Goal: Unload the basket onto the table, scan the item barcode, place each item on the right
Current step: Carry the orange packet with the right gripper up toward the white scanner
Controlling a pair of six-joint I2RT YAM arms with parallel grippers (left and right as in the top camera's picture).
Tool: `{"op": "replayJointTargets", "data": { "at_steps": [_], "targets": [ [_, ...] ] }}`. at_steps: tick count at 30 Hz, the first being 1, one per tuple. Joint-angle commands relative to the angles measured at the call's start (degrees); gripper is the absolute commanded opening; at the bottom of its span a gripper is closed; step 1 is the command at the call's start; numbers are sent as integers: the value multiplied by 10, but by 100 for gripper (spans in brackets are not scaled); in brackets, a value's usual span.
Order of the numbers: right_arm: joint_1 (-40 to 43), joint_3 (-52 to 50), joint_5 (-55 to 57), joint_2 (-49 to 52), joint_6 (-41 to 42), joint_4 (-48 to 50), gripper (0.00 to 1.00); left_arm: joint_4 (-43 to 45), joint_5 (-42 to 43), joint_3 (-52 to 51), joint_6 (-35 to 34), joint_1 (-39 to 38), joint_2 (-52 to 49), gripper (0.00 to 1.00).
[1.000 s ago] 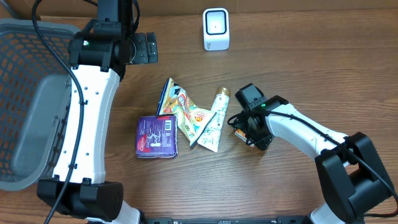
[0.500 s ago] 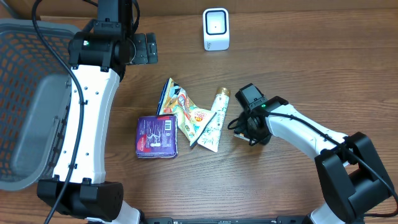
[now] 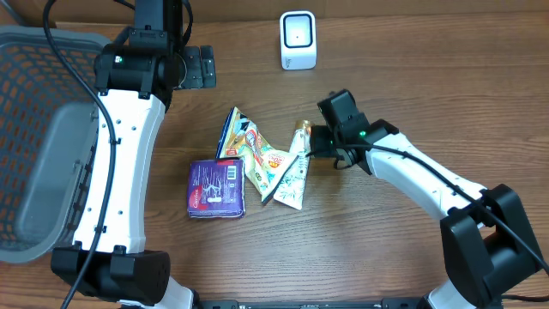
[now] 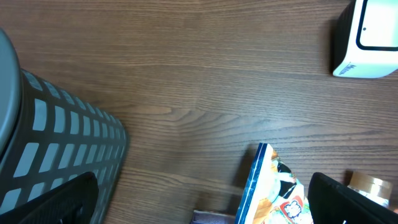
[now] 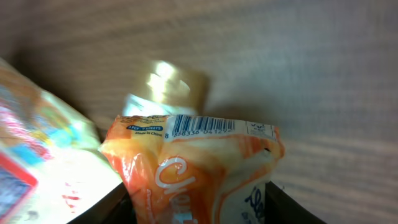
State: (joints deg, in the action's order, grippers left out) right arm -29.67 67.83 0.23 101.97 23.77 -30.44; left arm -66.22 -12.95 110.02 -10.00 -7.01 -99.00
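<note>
In the right wrist view my right gripper (image 5: 199,208) is tightening on an orange packet (image 5: 199,165), one dark finger on each side of it. The packet's barcode (image 5: 202,124) runs along its upper edge, facing the camera. Seen from overhead, the right gripper (image 3: 324,142) hovers beside the tube's gold cap (image 3: 302,127), and the packet is hidden under the wrist. The white scanner (image 3: 298,40) stands at the back of the table, also the white scanner (image 4: 367,37) at top right for the left wrist. My left gripper (image 3: 196,68) is open and empty, high near the basket.
A grey basket (image 3: 34,146) fills the left side. A purple box (image 3: 216,187), a colourful snack bag (image 3: 253,150) and a white tube (image 3: 294,172) lie together mid-table. The snack bag (image 4: 273,186) also shows below the left wrist.
My right gripper closed on the orange packet and carried it up and toward the back left, to beside the tube's cap. The left arm has not moved.
</note>
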Motion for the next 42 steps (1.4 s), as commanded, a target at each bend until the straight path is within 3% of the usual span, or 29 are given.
{"op": "replayJointTargets", "data": {
  "at_steps": [1,5,10,20,28,32,42],
  "targets": [
    [-1,45,3,-28,-68,3,47,0,-15,11,12,3,7,100],
    [-1,57,-1,-64,-105,3,36,0,-28,11,12,3,7,100],
    [-1,57,-22,-127,-140,2,30,0,-32,11,12,3,7,100],
    [-1,57,-140,-224,-209,4,27,0,-31,11,12,3,5,100],
    [-1,57,-154,-286,-273,25,35,0,-31,11,12,3,5,100],
    [-1,57,-154,-304,-278,50,45,0,-31,11,12,3,5,100],
    [-2,57,-170,-309,-336,118,49,0,-31,11,12,3,5,100]
  ]
}}
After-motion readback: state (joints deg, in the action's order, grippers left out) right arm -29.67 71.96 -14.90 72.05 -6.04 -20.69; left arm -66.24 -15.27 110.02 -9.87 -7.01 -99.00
